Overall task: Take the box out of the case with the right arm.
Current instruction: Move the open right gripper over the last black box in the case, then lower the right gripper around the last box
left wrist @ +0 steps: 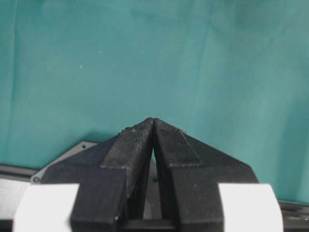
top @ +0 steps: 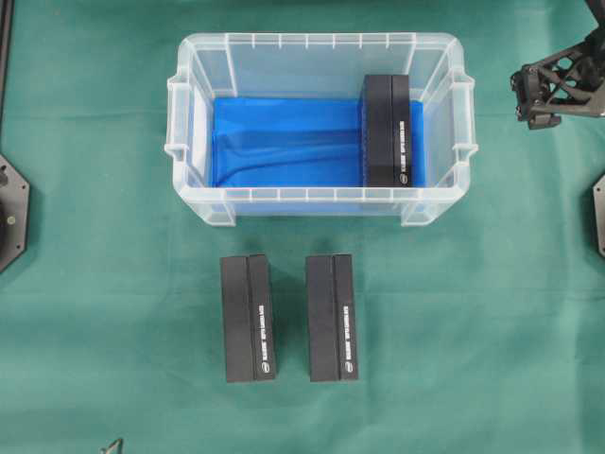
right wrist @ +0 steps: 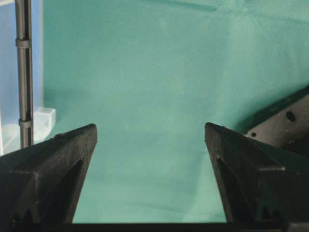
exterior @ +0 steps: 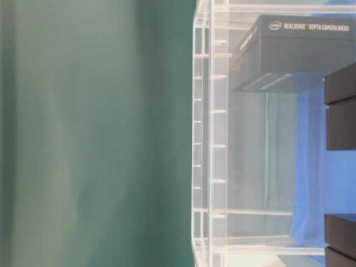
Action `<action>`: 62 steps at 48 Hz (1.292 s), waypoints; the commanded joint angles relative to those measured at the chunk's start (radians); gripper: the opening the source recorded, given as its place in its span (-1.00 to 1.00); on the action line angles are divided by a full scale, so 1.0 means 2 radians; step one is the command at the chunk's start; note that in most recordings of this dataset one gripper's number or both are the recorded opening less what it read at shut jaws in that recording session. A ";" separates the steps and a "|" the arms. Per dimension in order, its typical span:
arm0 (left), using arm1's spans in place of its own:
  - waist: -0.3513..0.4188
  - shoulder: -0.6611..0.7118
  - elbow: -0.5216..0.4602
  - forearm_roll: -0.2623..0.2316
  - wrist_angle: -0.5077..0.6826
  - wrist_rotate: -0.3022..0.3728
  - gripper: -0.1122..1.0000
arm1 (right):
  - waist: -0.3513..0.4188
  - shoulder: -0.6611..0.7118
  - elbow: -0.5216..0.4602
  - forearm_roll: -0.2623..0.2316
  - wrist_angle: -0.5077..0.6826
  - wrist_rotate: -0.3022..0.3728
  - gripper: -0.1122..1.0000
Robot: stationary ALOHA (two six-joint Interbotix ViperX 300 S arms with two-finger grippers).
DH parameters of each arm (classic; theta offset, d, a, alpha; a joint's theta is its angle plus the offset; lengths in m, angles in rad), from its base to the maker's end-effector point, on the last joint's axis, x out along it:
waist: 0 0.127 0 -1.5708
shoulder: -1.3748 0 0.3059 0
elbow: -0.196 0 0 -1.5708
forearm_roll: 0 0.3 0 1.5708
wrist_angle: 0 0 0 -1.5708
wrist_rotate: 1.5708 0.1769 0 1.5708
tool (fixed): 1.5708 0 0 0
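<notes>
Green cloth [top: 95, 189] spreads wide around the clear plastic case [top: 321, 47], leaving open room on every side. Inside, on blue lining [top: 284, 142], the black box [top: 388, 130] lies near the case's right wall. Two matching black boxes [top: 248, 318] [top: 331, 317] lie side by side outside, just off the near rim. My right gripper [right wrist: 150, 140] hangs beyond the case's right rim, its jaws wide apart over bare cloth. My left gripper [left wrist: 153, 126] has its tips pressed together, empty.
</notes>
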 commanded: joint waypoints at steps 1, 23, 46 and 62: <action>0.001 0.003 -0.009 0.002 -0.003 0.001 -0.76 | -0.003 -0.002 -0.008 0.002 -0.002 0.000 0.79; 0.001 0.003 -0.009 0.002 -0.002 0.001 -0.76 | -0.003 0.009 -0.026 0.002 -0.002 0.001 0.79; 0.001 0.003 -0.009 0.002 -0.002 0.001 -0.76 | 0.021 0.102 -0.133 0.002 -0.008 0.001 0.79; 0.002 0.003 -0.009 0.002 0.000 0.001 -0.76 | 0.054 0.215 -0.252 0.002 -0.017 0.002 0.79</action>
